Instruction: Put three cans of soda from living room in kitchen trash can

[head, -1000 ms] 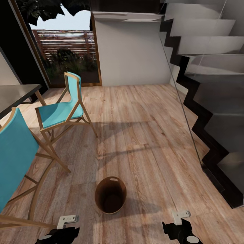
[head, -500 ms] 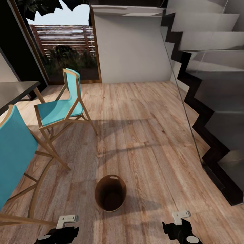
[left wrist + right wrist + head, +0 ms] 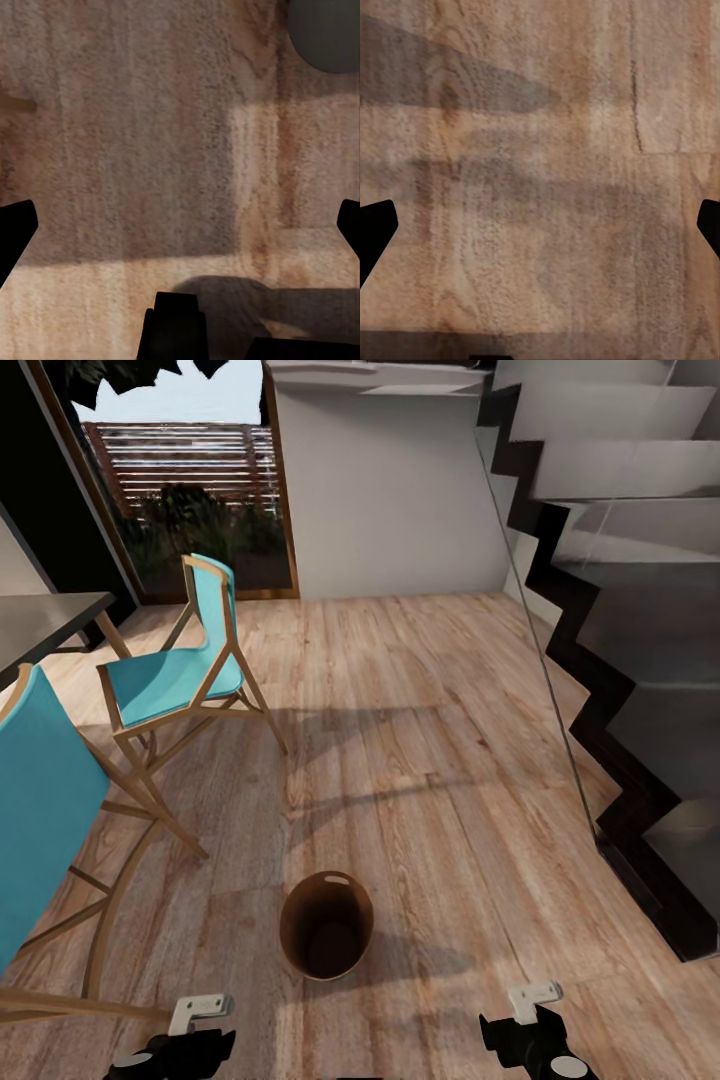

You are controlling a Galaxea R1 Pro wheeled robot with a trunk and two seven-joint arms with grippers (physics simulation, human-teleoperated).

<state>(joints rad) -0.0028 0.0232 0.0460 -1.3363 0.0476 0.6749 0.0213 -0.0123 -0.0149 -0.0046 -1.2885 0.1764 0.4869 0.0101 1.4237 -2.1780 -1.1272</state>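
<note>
Bin first: the tash can (image 3: pixel 326 926) stands upright on the wood floor (image 3: pixel 430 760), near the floor's near edge, between the two arms and a little ahead of them. It is round and brown, with a dark inside and a slot cut near its rim. I cannot tell if anything lies inside it, because the bottom is too dark.

The left gripper (image 3: pixel 180 232) has its fingers (image 3: pixel 15 232) spread wide at both sides of the left wrist view, with bare floor between them. It holds nothing and touches nothing. The right gripper (image 3: pixel 540 232) is spread wide the same way over bare floor, and it holds nothing too. In the head view both arms are cut off at the picture's edge, so just small black and white parts show.

Two blue chairs with wood frames stand to the left of the bin. The near chair (image 3: pixel 40 810) is cut off at the side. The far chair (image 3: pixel 185 660) sits by the corner of a dark table (image 3: pixel 45 622). A dark staircase (image 3: pixel 620 630) climbs on the right. A glass door (image 3: pixel 185 490) at the back shows plants outside.
</note>
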